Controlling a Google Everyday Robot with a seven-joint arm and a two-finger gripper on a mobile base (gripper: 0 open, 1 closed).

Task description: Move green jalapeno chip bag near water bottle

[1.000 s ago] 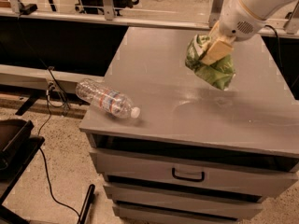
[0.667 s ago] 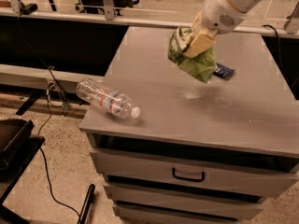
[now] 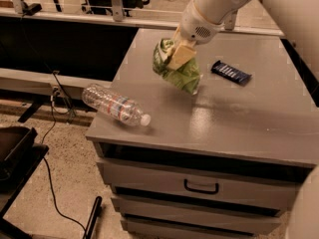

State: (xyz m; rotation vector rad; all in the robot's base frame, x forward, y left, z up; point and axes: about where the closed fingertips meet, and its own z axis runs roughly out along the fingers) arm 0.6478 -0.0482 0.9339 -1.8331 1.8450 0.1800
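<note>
The green jalapeno chip bag is a crumpled shiny green foil bag, in the air above the middle of the grey cabinet top. My gripper is opening at the bag's upper part, with a tan finger across its front. The water bottle lies on its side at the front left corner of the cabinet top, white cap pointing right. The bag is to the right of the bottle and above it, apart from it.
A small flat dark-blue bar wrapper lies on the cabinet top to the right of the bag. The cabinet has drawers below, one with a dark handle. A black cable runs over the floor at left.
My gripper has carried the green bag leftward across the cabinet top, toward the bottle. The blue wrapper that the bag hid now shows. The bottle has not moved.
</note>
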